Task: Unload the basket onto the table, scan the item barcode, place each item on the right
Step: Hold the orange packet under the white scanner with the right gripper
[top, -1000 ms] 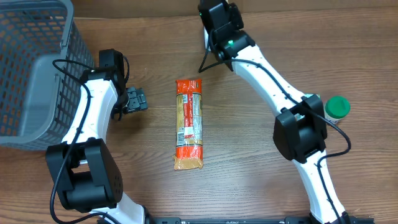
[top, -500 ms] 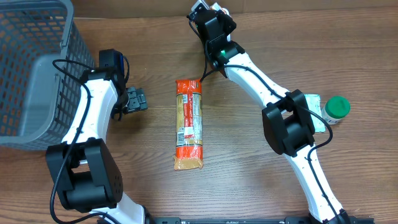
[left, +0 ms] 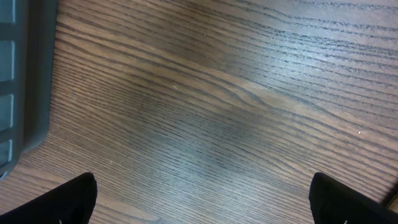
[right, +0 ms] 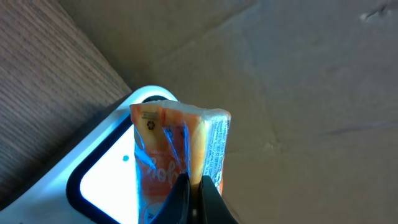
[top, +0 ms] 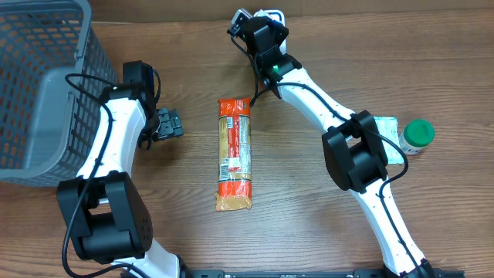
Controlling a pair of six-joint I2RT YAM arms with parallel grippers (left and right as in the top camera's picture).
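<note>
Woodgrain table (top: 309,216) fills the whole scene. A grey mesh basket (top: 31,116) stands at its left edge.

Two white-and-black arms reach up from the near side. The left arm (top: 116,147) bends up beside the basket. The right arm (top: 332,100) stretches diagonally to the far edge of the table.

A long orange packet (top: 234,154) lies flat in the middle of the table between the arms, touched by neither. At the far edge sits a white scanner (right: 106,168) with a black-framed, pale lit window and brown cardboard behind it. A green-capped bottle (top: 419,133) stands upright off to the right. Beside it, a pale item is mostly hidden under the arm, and I cannot tell what it is.

The task's thing, a small orange and blue packet (right: 180,143), is up at the scanner. The right gripper (right: 194,193) is clenched on its lower edge and holds it upright in front of the window. Whether the packet touches the scanner is hard to say from this angle.

The left gripper (top: 170,123) is spread wide and grasps nothing. In its wrist view it hangs over bare wood near the basket's corner.
</note>
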